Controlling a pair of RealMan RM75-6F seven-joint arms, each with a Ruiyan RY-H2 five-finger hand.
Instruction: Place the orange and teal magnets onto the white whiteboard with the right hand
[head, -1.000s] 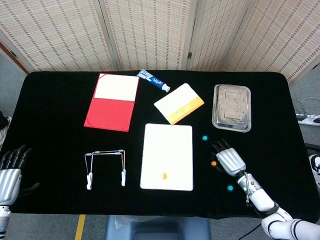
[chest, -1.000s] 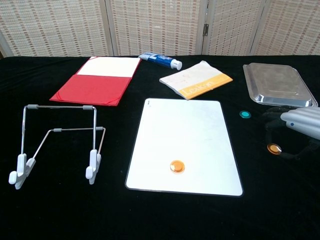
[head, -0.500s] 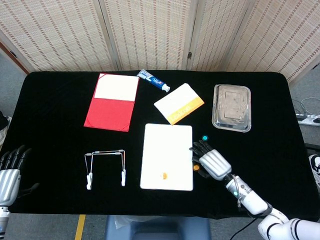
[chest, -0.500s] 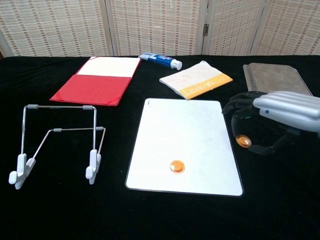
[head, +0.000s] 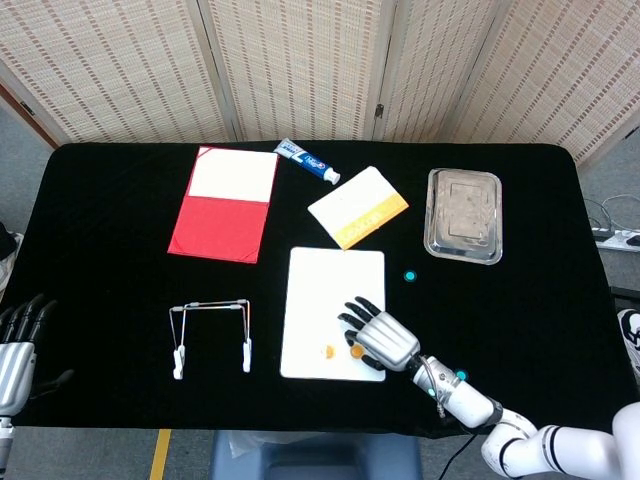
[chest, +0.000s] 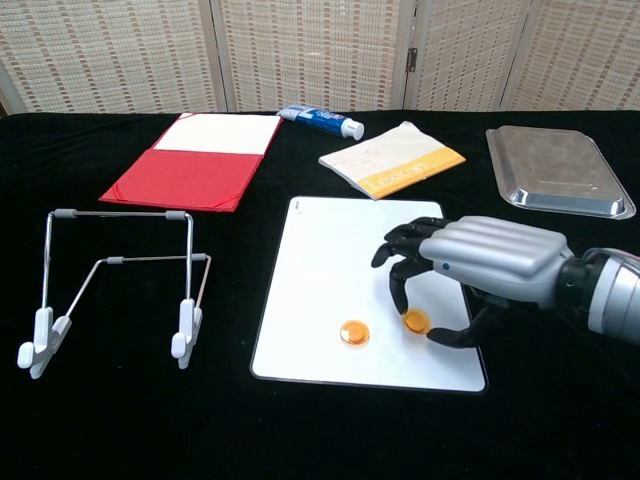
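The right hand (chest: 480, 265) reaches in from the lower right, low over the near right part of the white whiteboard (chest: 340, 250), its silver back turned up and its black fingers (chest: 400, 285) curled downward. Between a fingertip and the thumb it pinches an orange magnet (chest: 415, 321), a small round disc that sits at or just above the board's surface; whether it touches the board cannot be told. In the head view the same hand (head: 378, 336) covers the board's lower right corner, with the forearm running off toward the bottom right. A second orange magnet (chest: 354, 332) lies flat on the whiteboard just beside the held one, on its left, close to the near edge. A teal magnet (head: 409, 276) lies on the black tablecloth (head: 120, 280) to the right of the board, apart from it, and another teal magnet (head: 460, 377) shows beside the right forearm near the table's front edge. The left hand (head: 18, 345) hovers over the far left edge of the table, holding nothing, its dark fingers extended and slightly apart.
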